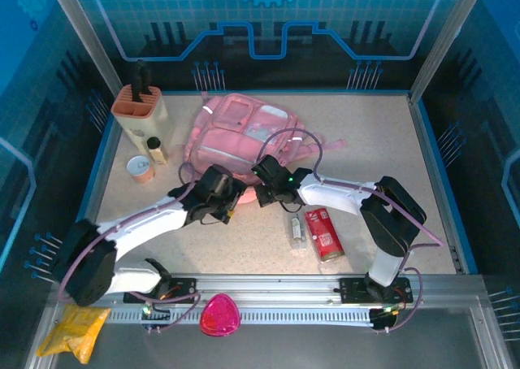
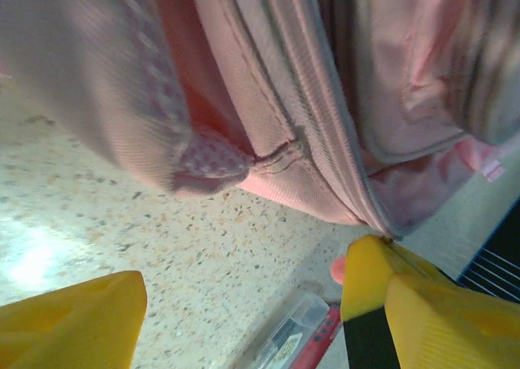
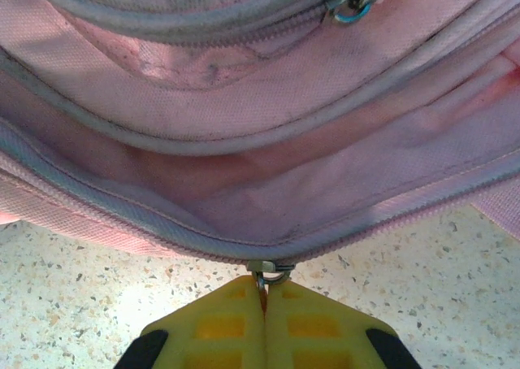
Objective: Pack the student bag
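The student bag (image 1: 244, 129), a soft pink backpack, lies at the back middle of the table with its zipped edge facing the arms. My right gripper (image 3: 264, 292) is shut on the metal zipper pull (image 3: 270, 270) at the bag's (image 3: 260, 141) lower edge; from above it (image 1: 266, 176) sits at the bag's near rim. My left gripper (image 2: 236, 312) is open just in front of the bag (image 2: 268, 101), with bare tabletop between its yellow fingers (image 2: 73, 320). In the top view it (image 1: 225, 197) is at the bag's near left corner.
A red pack (image 1: 325, 232) and a clear case (image 1: 296, 227) lie near right of the grippers; the case (image 2: 284, 340) is also just beyond my left fingers. A pen holder (image 1: 142, 109), small bottle (image 1: 156, 149) and round tub (image 1: 140, 170) stand at the back left. A pink object (image 1: 219, 314) and a yellow pouch (image 1: 77, 332) lie by the front rail.
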